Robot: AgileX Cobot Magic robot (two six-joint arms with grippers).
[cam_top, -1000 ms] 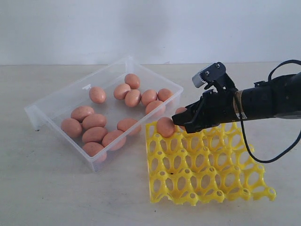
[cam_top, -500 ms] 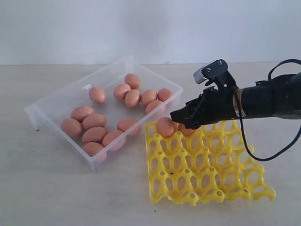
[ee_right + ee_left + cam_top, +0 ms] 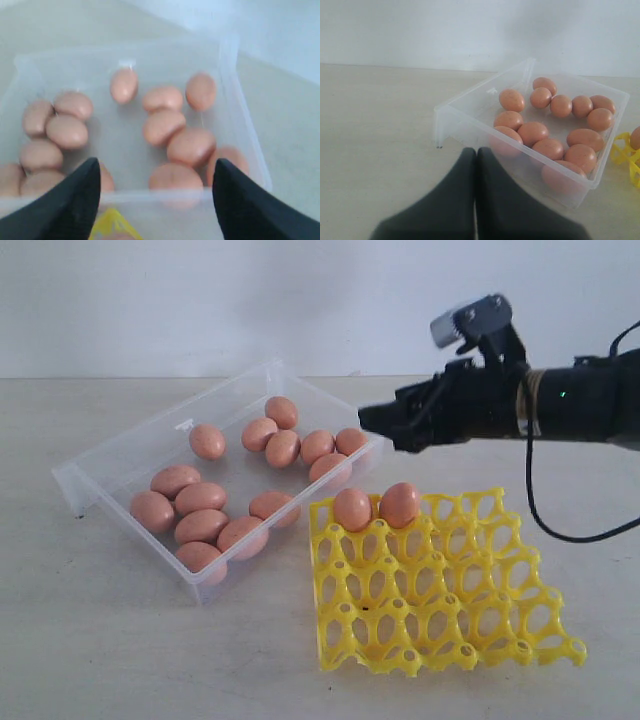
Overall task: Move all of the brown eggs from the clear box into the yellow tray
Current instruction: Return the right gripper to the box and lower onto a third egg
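Barely begun: only two brown eggs [image 3: 352, 509] seated side by side in the yellow tray [image 3: 450, 610], row nearest the clear box [image 3: 232, 478]; over a dozen left inside the box. Right gripper [image 3: 372, 420] spread wide, empty, aloft over the tray's box-side edge; left gripper [image 3: 476, 152] pinched closed on nothing, held up well away from the box
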